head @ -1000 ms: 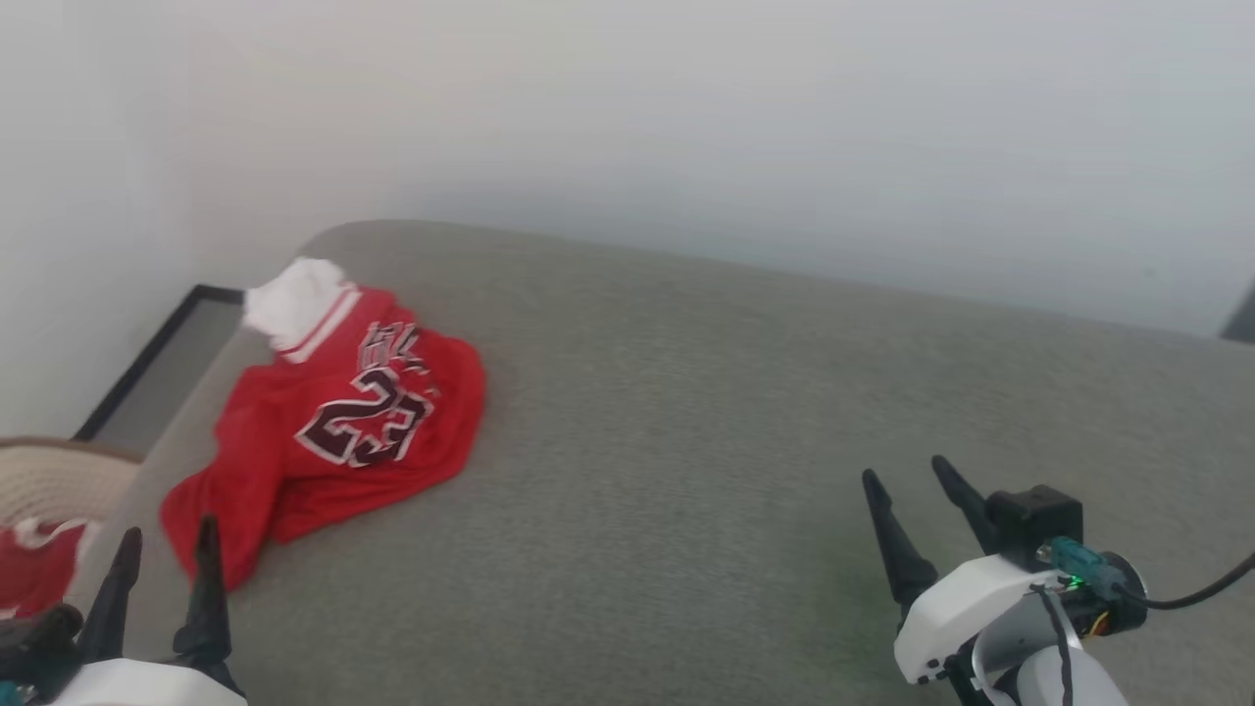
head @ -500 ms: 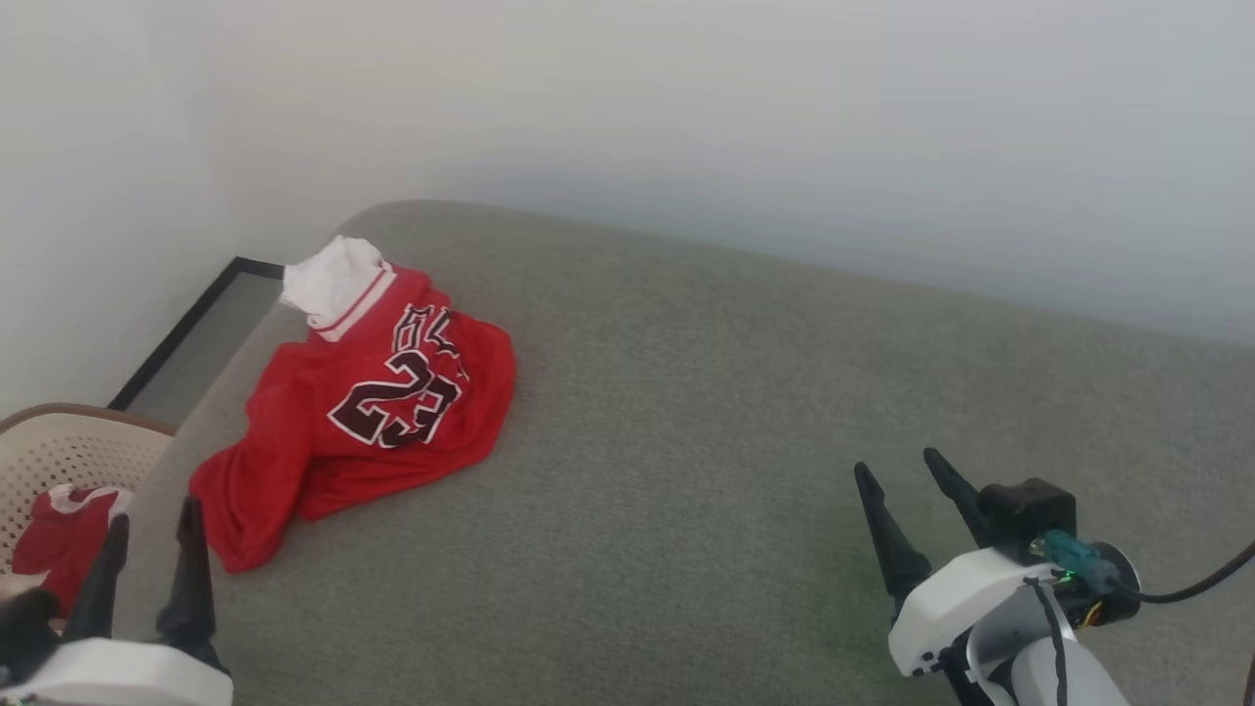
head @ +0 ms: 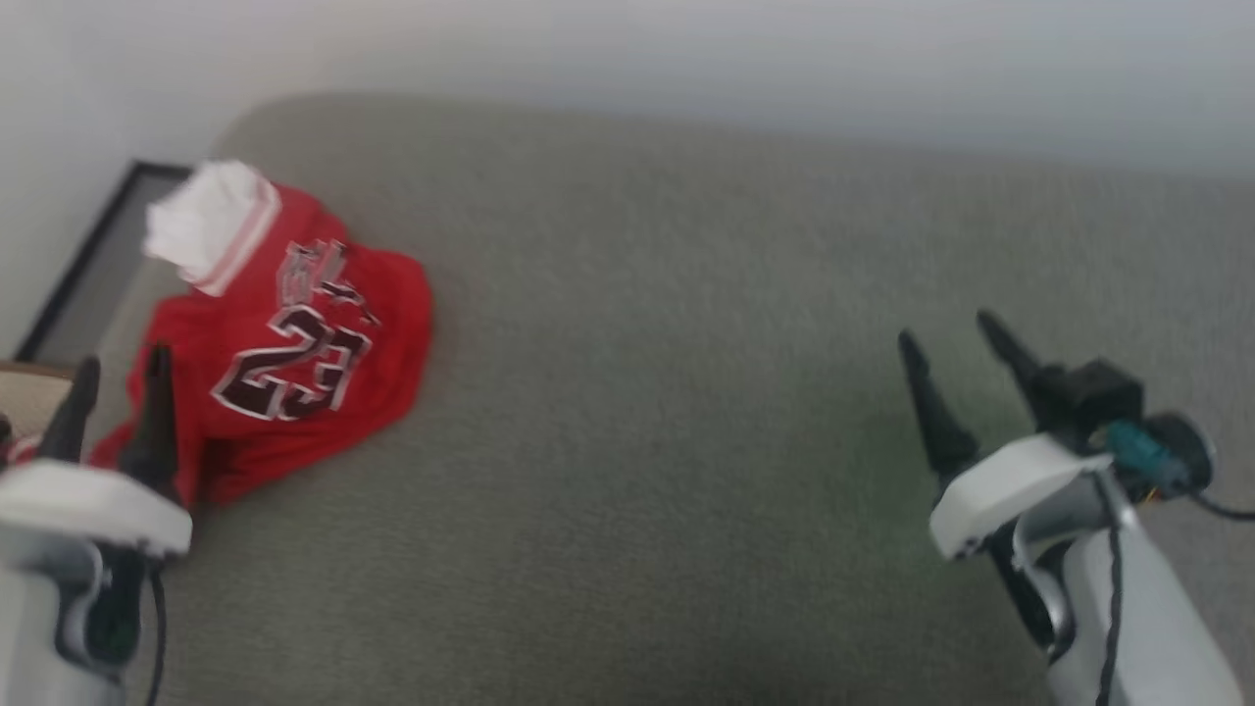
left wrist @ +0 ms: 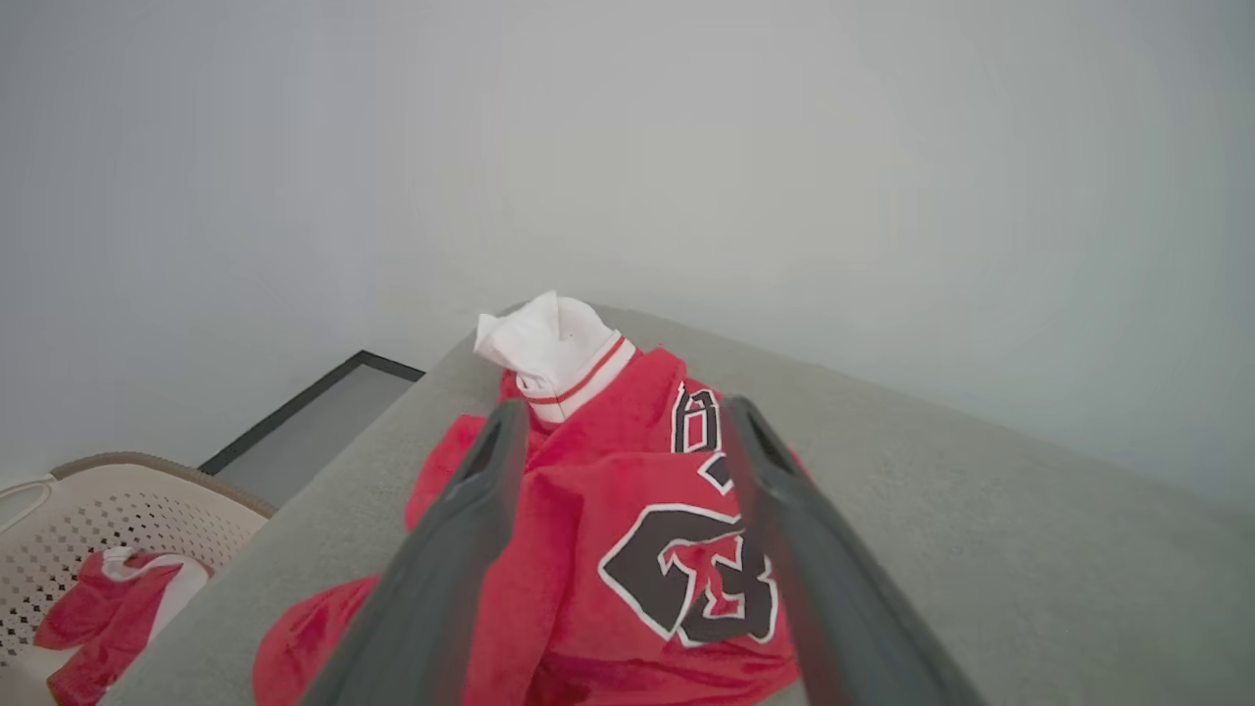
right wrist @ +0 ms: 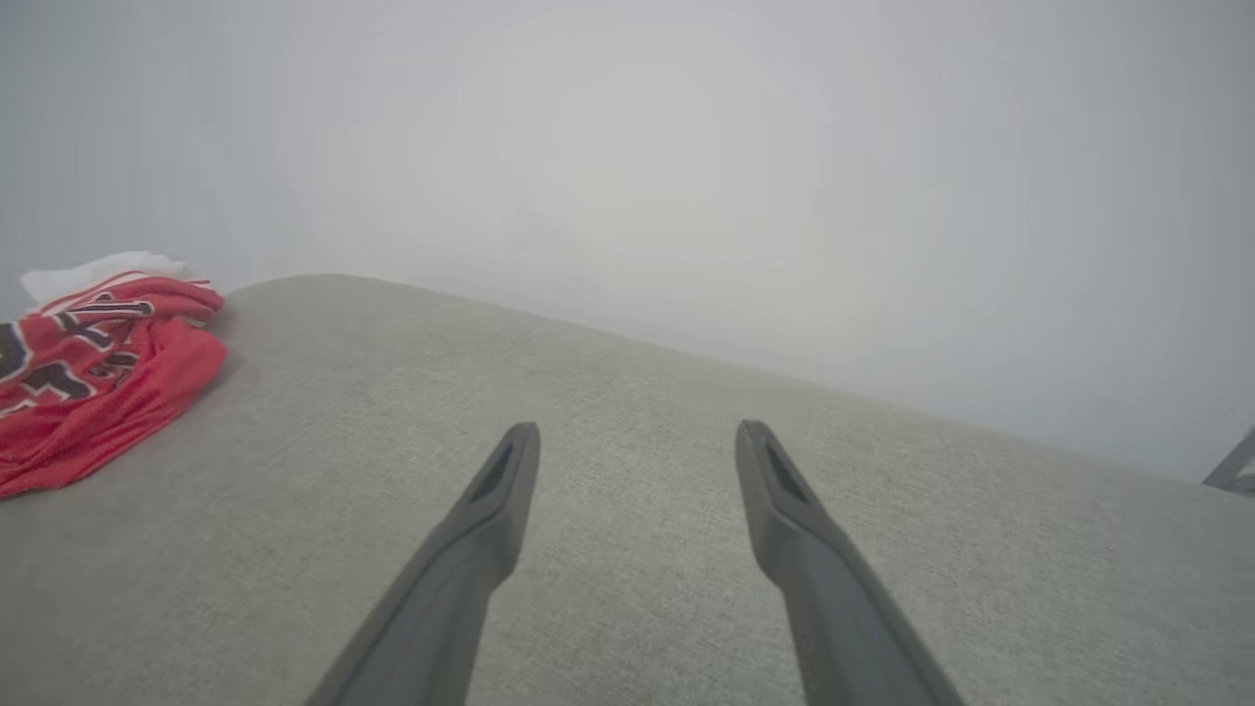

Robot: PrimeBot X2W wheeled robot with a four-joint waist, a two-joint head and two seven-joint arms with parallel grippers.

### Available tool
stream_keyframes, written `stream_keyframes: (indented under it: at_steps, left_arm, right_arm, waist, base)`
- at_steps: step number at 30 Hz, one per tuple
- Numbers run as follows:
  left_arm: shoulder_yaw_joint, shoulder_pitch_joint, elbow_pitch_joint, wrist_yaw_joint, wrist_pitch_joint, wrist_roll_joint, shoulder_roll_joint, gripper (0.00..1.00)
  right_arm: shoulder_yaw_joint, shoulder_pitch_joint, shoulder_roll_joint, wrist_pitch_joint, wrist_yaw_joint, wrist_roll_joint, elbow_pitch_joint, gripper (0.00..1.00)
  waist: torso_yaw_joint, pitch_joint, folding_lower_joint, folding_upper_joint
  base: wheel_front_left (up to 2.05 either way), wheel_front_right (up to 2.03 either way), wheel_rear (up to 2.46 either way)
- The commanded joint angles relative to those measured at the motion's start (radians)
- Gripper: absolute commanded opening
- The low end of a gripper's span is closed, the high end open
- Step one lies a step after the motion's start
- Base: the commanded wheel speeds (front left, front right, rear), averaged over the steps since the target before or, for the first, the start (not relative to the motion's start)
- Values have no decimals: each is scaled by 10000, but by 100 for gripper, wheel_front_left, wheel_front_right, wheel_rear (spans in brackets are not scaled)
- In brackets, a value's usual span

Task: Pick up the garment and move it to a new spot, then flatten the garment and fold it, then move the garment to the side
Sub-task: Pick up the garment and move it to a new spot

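Garment [head: 294, 333] crumpled on the left of the grey surface [head: 637, 441], long axis roughly near-to-far, white-sleeved end farthest. Left gripper [head: 124, 358] is nearer: jaws wide, at its near hem. Right gripper [head: 946, 327] also has jaws wide, empty, well apart to the right.

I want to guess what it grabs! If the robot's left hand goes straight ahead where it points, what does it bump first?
Probably the wall: the open left hand points almost level, over the red garment, though I can't tell how far away it is.
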Motion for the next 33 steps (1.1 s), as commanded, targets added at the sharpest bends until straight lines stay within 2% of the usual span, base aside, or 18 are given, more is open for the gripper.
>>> stream_keyframes:
  at_steps: [1, 8, 12, 19, 22, 24, 25, 26, 29, 30, 33]
  left_arm:
    - [-97, -330, 179, -19, 86, -137, 71, 100]
    - [-1026, -2259, 2327, -17, 1180, -1042, 659, 100]
    - [-1564, -3158, 3848, -19, 2491, -1369, 867, 100]
    - [-2208, -4494, 6562, 104, 5522, -1839, 518, 100]
    - [-2430, -4786, 7253, 242, 6045, -1714, 347, 100]
    - [-2466, -4943, 7489, 219, 5929, -1686, 265, 100]
    - [-2435, -5048, 7562, 201, 5791, -1725, 245, 69]
    - [-2487, -5149, 7550, 171, 5528, -1623, 316, 0]
    - [-2520, -5316, 7546, 131, 5034, -1513, 551, 0]
    - [-2573, -5515, 7382, 81, 4391, -1342, 876, 0]
    - [-2565, -5747, 7155, 33, 3867, -1337, 1176, 0]
  right_arm:
    - [0, -182, -20, 56, 1, -84, -104, 100]
    - [21, -703, -60, 272, 1, -350, -835, 100]
    - [59, -837, -82, 384, 1, -423, -1217, 100]
    - [250, -1110, -105, 790, 1, -569, -1895, 100]
    - [280, -1188, -131, 888, 1, -588, -2043, 100]
    - [278, -1212, -118, 898, 1, -588, -2141, 100]
    - [269, -1219, -108, 905, 1, -590, -2160, 100]
    - [251, -1209, -108, 893, 1, -586, -2167, 100]
    - [151, -1145, -126, 835, 1, -586, -2112, 100]
    - [34, -1059, -75, 789, 1, -593, -2054, 100]
    - [-63, -980, -53, 679, 1, -567, -1969, 100]
  waist:
    - [-554, 967, 0, 0]
    - [-1162, 2335, 0, 0]
    - [-1323, 2810, 0, 0]
    - [-1457, 3364, 0, 0]
    - [-1490, 3481, 0, 0]
    - [-1511, 3529, 0, 0]
    - [-1519, 3538, 0, 0]
    - [-1522, 3530, 0, 0]
    - [-1501, 3446, 0, 0]
    - [-1471, 3298, 0, 0]
    - [-1426, 3089, 0, 0]
  base:
    - [0, 0, 0]
    - [0, 0, 0]
    - [0, 0, 0]
    - [0, 0, 0]
    - [0, 0, 0]
    - [0, 0, 0]
    - [0, 0, 0]
    - [0, 0, 0]
    - [0, 0, 0]
    - [0, 0, 0]
    - [0, 0, 0]
